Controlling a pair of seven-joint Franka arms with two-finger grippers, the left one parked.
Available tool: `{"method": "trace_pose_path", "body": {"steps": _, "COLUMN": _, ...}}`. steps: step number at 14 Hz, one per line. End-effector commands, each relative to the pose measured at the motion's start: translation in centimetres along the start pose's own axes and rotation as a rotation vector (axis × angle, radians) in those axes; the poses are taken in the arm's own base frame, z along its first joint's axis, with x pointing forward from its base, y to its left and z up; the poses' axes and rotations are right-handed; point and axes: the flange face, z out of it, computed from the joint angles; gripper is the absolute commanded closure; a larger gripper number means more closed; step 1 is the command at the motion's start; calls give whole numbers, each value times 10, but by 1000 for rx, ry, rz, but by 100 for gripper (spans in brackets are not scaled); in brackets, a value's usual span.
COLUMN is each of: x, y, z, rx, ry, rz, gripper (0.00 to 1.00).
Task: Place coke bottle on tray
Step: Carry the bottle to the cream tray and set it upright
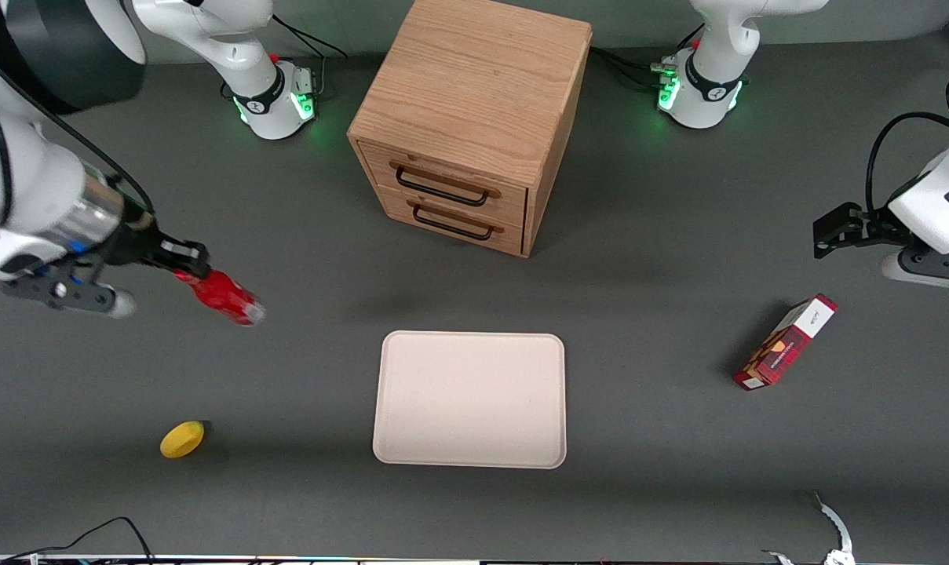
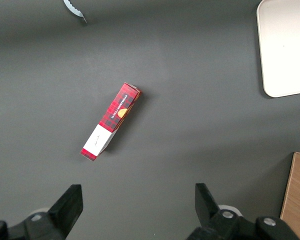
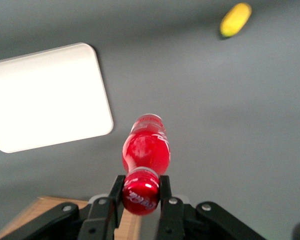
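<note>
Front view shows my gripper [image 1: 182, 263] raised over the table [image 1: 301, 259] toward the working arm's end, its fingers clamped on the cap end of the coke bottle [image 1: 224, 297]. The bottle is held up off the table, tilted, with its clearish base pointing away from my wrist and toward the middle of the table. The tray [image 1: 469, 399] lies flat on the table in front of the wooden drawer cabinet [image 1: 469, 118], nearer to the front camera than the cabinet, and the bottle is well apart from it. A yellow lemon [image 1: 182, 439] rests on the table nearer to the front camera than the bottle. A red-and-white carton box [image 1: 786, 343] lies toward the parked arm's end of the table.

From the right wrist view, my gripper [image 3: 141, 192] pinches the red cap between its two fingers [image 3: 116, 194], and the coke bottle [image 3: 146, 146] extends away from the camera above bare table. The tray [image 3: 45, 97] appears pale and bare, and the lemon [image 3: 235, 19] lies apart from both. The left wrist view shows the carton box [image 2: 111, 121] lying on its side and a corner of the tray [image 2: 285, 47].
</note>
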Motion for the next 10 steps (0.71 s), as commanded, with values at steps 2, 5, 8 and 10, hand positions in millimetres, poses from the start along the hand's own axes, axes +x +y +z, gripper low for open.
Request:
{"method": "trace_pose_path", "body": {"steps": 2, "x": 40, "y": -78, "z": 62, "rx": 80, "ry": 26, "rz": 191, "gripper": 100}}
{"method": "trace_pose_path", "body": {"steps": 5, "x": 59, "y": -115, "z": 125, "rx": 125, "ry": 71, "rz": 309, "gripper": 100}}
{"method": "trace_pose_path", "body": {"steps": 8, "x": 68, "y": -139, "z": 181, "rx": 124, "ry": 105, "rz": 365, "gripper": 100}}
{"method": "trace_pose_path", "body": {"steps": 10, "x": 69, "y": -148, "z": 205, "rx": 127, "ry": 104, "rz": 379, "gripper": 100}}
